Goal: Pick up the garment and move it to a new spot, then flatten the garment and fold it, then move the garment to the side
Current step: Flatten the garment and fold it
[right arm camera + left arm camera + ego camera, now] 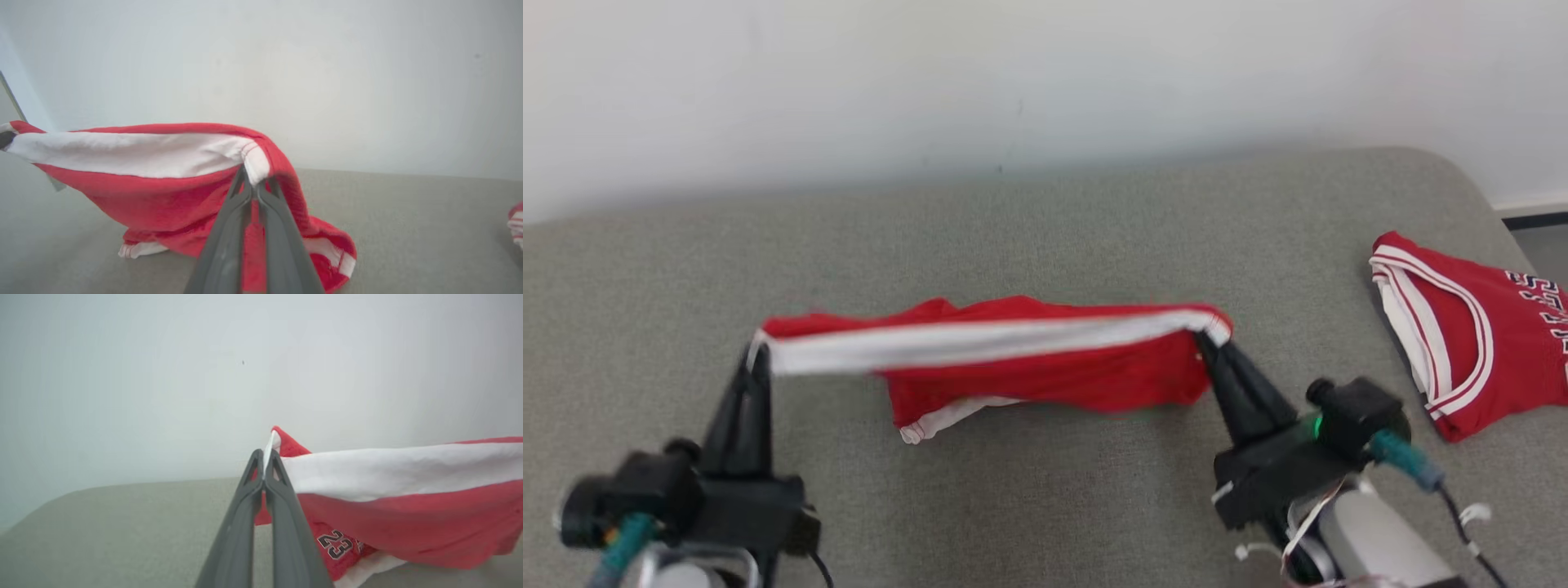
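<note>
Had left gripper [758,351] and right gripper [1203,336] pinched shut on opposite ends of waistband [980,339] on red shorts [1045,380], likely needed equal height and tension for flat lay-down.

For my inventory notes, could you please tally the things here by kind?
Red-and-white fabric garments: 2, the stretched garment and the jersey lying at right
Dark two-fingered claws: 2, left claw and right claw, both gripping the stretched garment
Grey fabric surface: 1
Total: 5
</note>
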Controlling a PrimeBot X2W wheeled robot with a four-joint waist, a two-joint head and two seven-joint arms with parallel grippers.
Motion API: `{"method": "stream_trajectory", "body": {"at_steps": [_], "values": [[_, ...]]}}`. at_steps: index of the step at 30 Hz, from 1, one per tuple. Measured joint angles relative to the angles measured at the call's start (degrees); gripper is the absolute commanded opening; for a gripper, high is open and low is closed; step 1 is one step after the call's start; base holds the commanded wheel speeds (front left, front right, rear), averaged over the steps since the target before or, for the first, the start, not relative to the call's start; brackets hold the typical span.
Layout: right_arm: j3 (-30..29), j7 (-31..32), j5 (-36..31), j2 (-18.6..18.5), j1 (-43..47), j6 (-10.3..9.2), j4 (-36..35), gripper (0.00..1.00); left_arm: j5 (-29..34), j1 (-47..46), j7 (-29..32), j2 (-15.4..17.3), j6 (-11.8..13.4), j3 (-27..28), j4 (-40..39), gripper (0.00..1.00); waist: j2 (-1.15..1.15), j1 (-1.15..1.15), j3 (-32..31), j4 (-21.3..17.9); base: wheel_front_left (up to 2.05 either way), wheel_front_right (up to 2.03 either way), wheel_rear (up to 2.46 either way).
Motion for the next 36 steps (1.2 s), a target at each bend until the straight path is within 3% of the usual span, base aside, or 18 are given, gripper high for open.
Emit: {"method": "stream_trajectory", "body": {"at_steps": [11, 18, 24, 27, 32, 36], "values": [[2.7, 0.0, 7.9, -8.0, -13.7, 0.00, -11.5, 0.00, 1.4, -16.9, 0.0, 15.9, 0.0, -0.4, -8.0, 0.00, 0.00, -0.01, -4.4, 0.6, 0.00, 0.00, 0.00], [6.1, 5.0, 15.1, -11.9, -22.7, 0.00, -13.7, 0.00, -0.4, -26.4, 3.8, 21.9, 0.0, -4.6, -4.9, 0.00, 0.00, 0.00, -2.1, 1.1, 0.00, 0.00, 0.00], [9.9, 8.2, 15.6, -13.7, -35.5, 0.00, -8.7, 0.00, 0.1, -36.7, 6.3, 21.8, 0.9, -8.3, 1.7, 0.00, 0.01, 0.02, 3.8, 1.4, 0.00, 0.00, 0.00], [9.3, 7.8, 15.1, -12.2, -44.8, 0.00, -1.7, 0.00, 2.0, -45.4, 5.2, 20.8, 1.7, -9.0, 5.4, 0.00, 0.00, 0.01, 8.1, 1.6, 0.00, 0.00, 0.00], [6.7, 2.3, 5.8, -11.8, -61.3, 0.01, 9.8, 0.00, 5.6, -60.9, 1.5, 19.0, 3.2, -10.5, 11.2, 0.00, 0.01, 0.03, 15.8, 1.8, 0.00, 0.00, 0.00], [4.7, 0.4, 0.0, -11.0, -67.7, 0.02, 14.6, 0.00, 6.9, -67.0, 0.2, 17.7, 3.6, -11.5, 14.4, 0.00, 0.00, 0.03, 21.1, 2.1, 0.00, 0.00, 0.00]]}}
